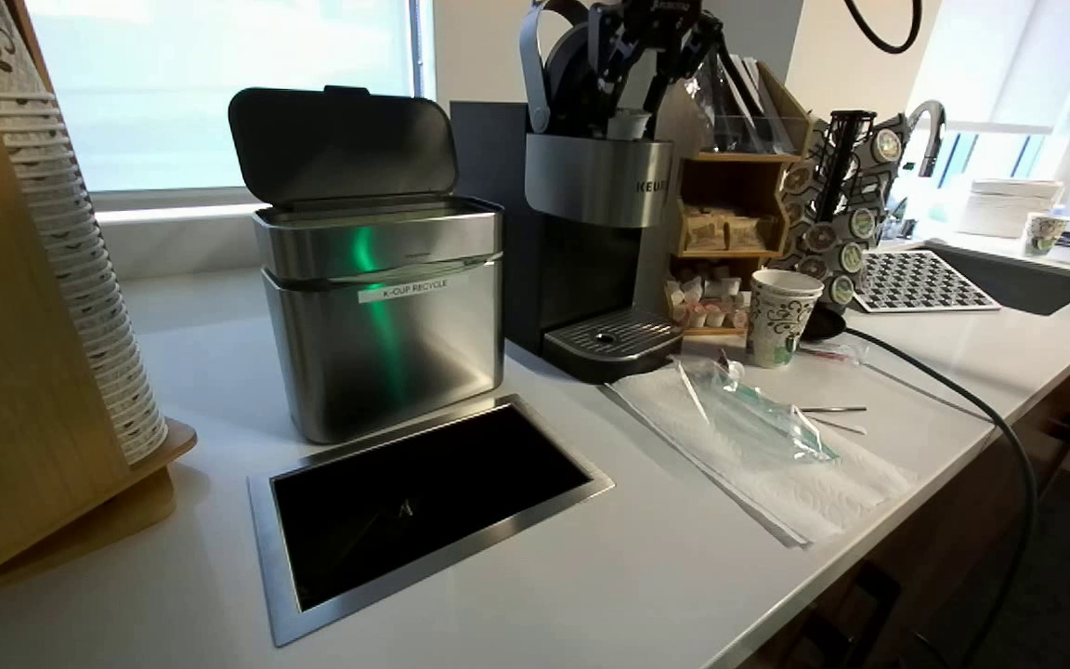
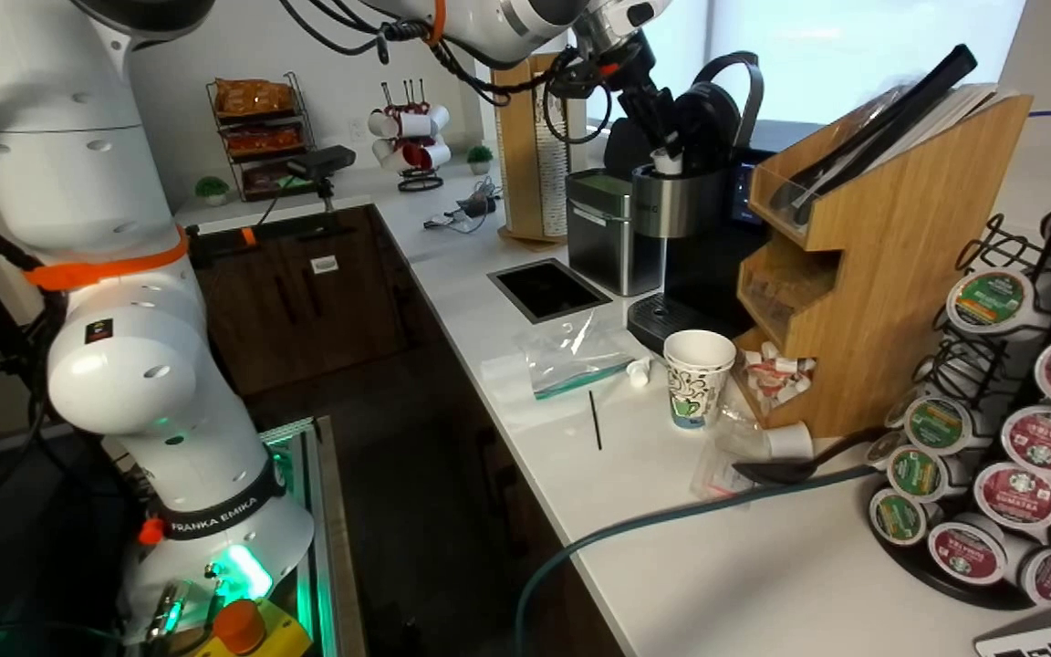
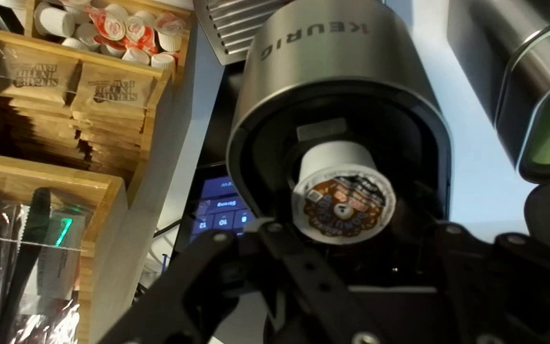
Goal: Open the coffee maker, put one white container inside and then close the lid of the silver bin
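The coffee maker [image 1: 595, 181] stands with its top [image 2: 706, 123] raised. It also shows in the wrist view [image 3: 332, 57], its dark chamber open. The white container [image 3: 344, 200], a pod with a brown printed top, is at the chamber mouth, at rim level in both exterior views [image 1: 628, 124] [image 2: 668, 162]. My gripper [image 1: 630, 116] is opening around it; the fingertips are dark and partly hidden in the wrist view. The silver bin [image 1: 396, 344] stands beside the coffee maker. Its lid [image 1: 345, 149] is open and upright.
A steel-framed recess [image 1: 266, 557] lies in front of the bin. A wooden organizer [image 2: 927, 237] stands beside the coffee maker. A paper cup [image 2: 697, 392], plastic bag [image 2: 576, 351], cable [image 2: 653, 525] and pod rack [image 2: 945, 575] are nearby on the counter.
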{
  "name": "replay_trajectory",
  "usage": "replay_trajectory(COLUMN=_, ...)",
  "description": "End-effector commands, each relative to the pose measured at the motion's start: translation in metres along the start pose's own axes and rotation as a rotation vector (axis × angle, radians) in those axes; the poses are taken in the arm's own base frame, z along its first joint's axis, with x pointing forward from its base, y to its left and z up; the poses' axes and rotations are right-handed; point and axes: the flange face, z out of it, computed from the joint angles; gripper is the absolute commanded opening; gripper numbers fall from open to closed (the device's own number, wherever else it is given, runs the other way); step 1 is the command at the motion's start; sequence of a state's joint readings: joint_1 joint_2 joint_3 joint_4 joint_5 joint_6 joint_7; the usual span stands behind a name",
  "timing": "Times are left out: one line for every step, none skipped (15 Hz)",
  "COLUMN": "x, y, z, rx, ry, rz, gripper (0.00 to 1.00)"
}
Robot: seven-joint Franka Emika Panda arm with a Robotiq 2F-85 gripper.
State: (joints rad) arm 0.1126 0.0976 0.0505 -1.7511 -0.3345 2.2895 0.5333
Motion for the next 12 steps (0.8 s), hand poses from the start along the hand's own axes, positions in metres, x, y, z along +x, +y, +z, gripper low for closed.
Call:
replay_trajectory(x=-0.01, y=0.002, z=0.0, rx=-0.01, ry=-0.017, rz=0.019, gripper=0.86)
replay_trajectory(x=-0.011, y=0.001, z=-0.002, rx=-0.011, ry=-0.014, rz=0.016, gripper=0.95)
replay_trajectory(x=-0.011, y=0.001, z=-0.003, rx=-0.015, ry=-0.008, rz=0.014, gripper=0.99)
replay_trajectory(x=-0.013, y=-0.001, z=-0.011, rx=-0.019, ry=0.006, rz=0.004, gripper=1.0)
replay_trajectory(x=-0.016, y=-0.003, z=-0.016, rx=-0.014, ry=0.003, rz=-0.008, gripper=1.0)
replay_trajectory(x=-0.02, y=-0.007, z=-0.021, rx=-0.006, ry=-0.025, rz=-0.037, gripper=1.0)
replay_trajectory(x=-0.022, y=-0.01, z=-0.025, rx=-0.002, ry=-0.035, rz=-0.053, gripper=1.0)
replay_trajectory(x=-0.027, y=-0.018, z=-0.025, rx=0.015, ry=-0.069, rz=-0.091, gripper=1.0)
replay_trajectory(x=-0.03, y=-0.023, z=-0.027, rx=0.017, ry=-0.101, rz=-0.128, gripper=1.0)
replay_trajectory(x=-0.037, y=-0.033, z=-0.028, rx=0.03, ry=-0.146, rz=-0.184, gripper=1.0)
replay_trajectory(x=-0.04, y=-0.038, z=-0.028, rx=0.025, ry=-0.177, rz=-0.228, gripper=1.0)
replay_trajectory(x=-0.04, y=-0.043, z=-0.027, rx=-0.001, ry=-0.195, rz=-0.282, gripper=1.0)
